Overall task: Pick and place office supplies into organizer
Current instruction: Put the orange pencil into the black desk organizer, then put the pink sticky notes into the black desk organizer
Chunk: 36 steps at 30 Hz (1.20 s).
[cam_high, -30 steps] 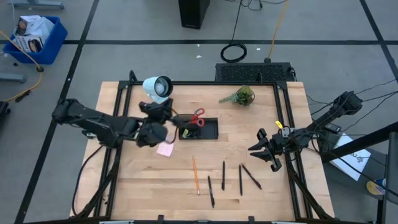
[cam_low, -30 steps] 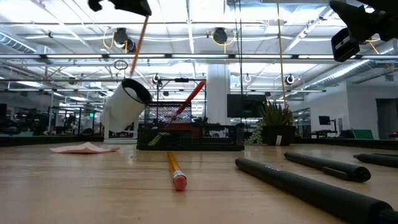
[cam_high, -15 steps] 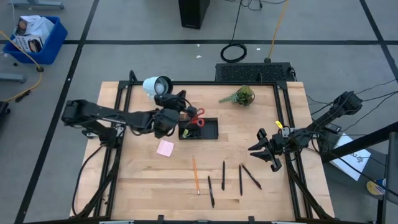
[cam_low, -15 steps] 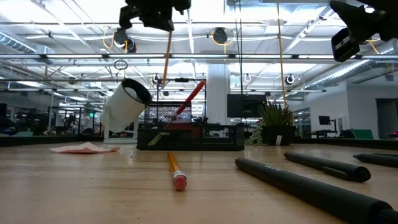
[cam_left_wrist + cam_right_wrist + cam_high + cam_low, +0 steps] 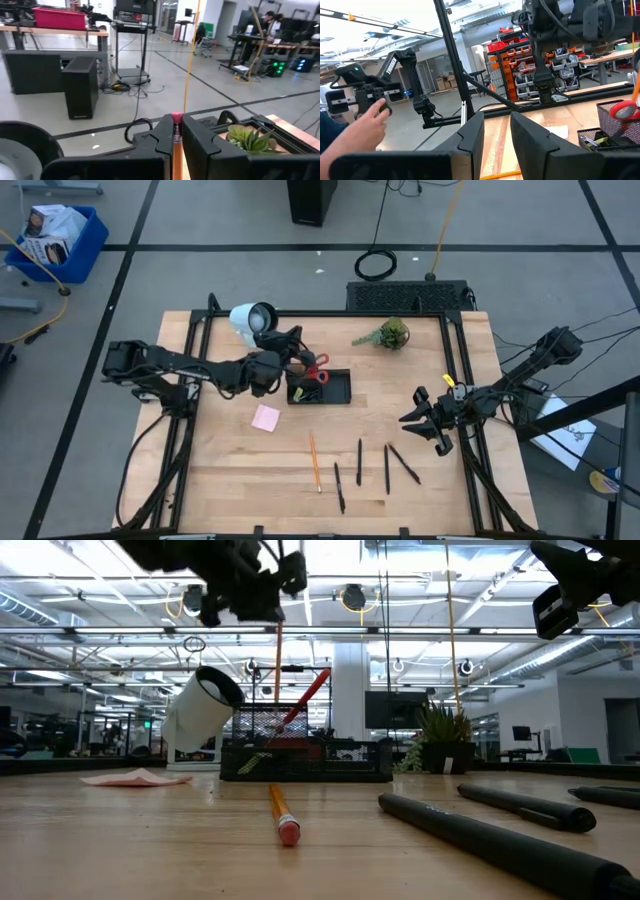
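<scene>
— When you looked straight down, where did things stand?

— On the pale wooden bench, the left pincer hung just over the near end of the small black compartmented organizer, beside the red-handled scissors already standing in it. A pink square sticky-note pad lay near the organizer, and a thin orange pencil and several slim black pens lay well apart from it, toward the front. The right pincer waited by the right edge.

— And from bench height?

— The left pincer was high up, with a second orange pencil hanging almost upright from it, tip above the organizer. The white round lamp stood close beside.

— The left wrist camera?

— Its fingers were clamped together on that pencil, pink eraser end showing between them.

— The right wrist camera?

— Those fingers stood slightly apart with nothing between them. A person's hand showed beyond the bench.

— How should the drop be done well?

— I'd judge the pencil should stay vertical, come down straight until its tip was inside a compartment wall, clear of the scissor handles and the lamp, and only then be let go; released high, it could tip out.
</scene>
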{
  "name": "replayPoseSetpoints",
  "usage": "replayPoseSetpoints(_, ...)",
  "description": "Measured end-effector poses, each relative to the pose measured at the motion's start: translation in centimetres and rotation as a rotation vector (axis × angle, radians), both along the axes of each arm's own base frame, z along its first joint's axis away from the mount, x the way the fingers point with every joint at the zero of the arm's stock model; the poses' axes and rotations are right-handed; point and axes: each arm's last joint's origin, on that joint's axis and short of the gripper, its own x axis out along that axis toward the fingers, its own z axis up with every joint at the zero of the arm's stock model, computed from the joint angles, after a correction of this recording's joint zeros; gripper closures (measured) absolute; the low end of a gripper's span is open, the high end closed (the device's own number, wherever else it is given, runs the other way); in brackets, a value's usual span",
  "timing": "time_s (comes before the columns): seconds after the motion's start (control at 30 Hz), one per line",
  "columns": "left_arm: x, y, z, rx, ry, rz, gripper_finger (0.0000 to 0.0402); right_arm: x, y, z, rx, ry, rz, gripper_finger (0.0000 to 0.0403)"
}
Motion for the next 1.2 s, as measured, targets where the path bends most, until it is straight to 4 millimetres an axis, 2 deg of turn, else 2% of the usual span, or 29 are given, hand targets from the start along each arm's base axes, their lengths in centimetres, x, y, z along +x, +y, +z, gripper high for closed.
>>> replayPoseSetpoints(0.43,-1.6,-0.4,-3.5,-0.012,-0.002,-0.063,0.0376,0.0,0.0,0.0,0.0,0.0,0.0,0.0314)
replayPoseSetpoints(0.77,-2.1,-0.4,-4.7,-0.018,0.023,-0.094,0.0372,0.0,0.0,0.0,0.0,0.0,0.0,0.0314)
replayPoseSetpoints(0.9,-2.1,-0.5,-4.8,-0.006,0.054,-0.126,0.0339,0.0,0.0,0.0,0.0,0.0,0.0,0.0314)
replayPoseSetpoints(1.2,-2.0,-0.7,-4.8,0.001,0.07,-0.178,0.0219,0.0,0.0,0.0,0.0,0.0,0.0,0.0314)
